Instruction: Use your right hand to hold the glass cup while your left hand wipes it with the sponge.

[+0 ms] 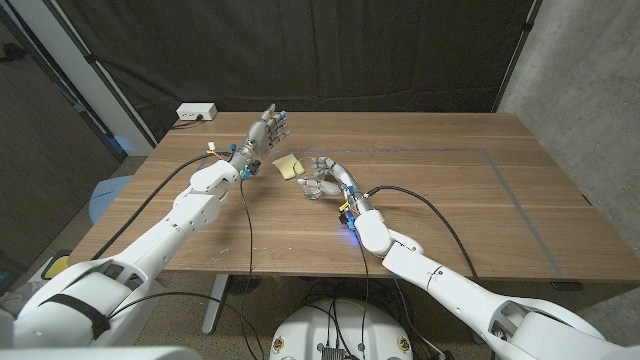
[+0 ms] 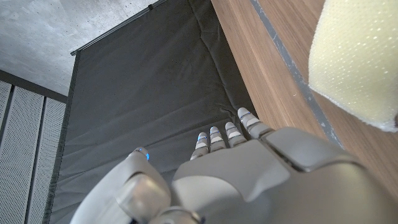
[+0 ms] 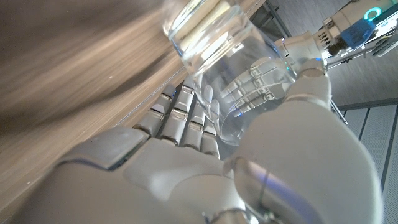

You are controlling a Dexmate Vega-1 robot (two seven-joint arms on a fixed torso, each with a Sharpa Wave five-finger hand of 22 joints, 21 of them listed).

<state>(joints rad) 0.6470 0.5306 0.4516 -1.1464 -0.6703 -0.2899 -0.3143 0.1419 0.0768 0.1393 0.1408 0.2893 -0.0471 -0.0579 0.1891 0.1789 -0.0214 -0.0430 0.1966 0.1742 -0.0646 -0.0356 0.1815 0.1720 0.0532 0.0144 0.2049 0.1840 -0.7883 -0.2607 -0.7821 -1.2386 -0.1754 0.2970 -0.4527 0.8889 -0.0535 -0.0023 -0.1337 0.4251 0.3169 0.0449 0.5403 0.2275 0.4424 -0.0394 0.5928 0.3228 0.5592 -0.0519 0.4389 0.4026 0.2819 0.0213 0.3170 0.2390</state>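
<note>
Closing on the glass cup (image 1: 314,187) near the middle of the wooden worktop (image 1: 480,200), the robot's right hand (image 1: 330,176) has its fingers (image 3: 186,115) curling round the clear wall, thumb on the other side, as the right wrist view shows close up. Cup looks upright rather than tipped over in that view, w/ its thick base pointing toward the worktop; whether it touches the worktop can't be told. Just beside the cup, toward the robot's left, lies the yellow sponge (image 1: 288,164) on the worktop, not held by anything. Left hand (image 1: 266,133) is raised above the worktop close to the sponge, fingers spread & extended, holding nothing. Left wrist view shows the sponge (image 2: 357,59) at the frame edge, apart from the hand's straight fingers (image 2: 231,132). Black curtain (image 1: 300,50) hangs behind the worktop; a white power strip (image 1: 196,112) sits at its far corner on the robot's left. Dark cables (image 1: 440,215) trail across the worktop from both arms.
</note>
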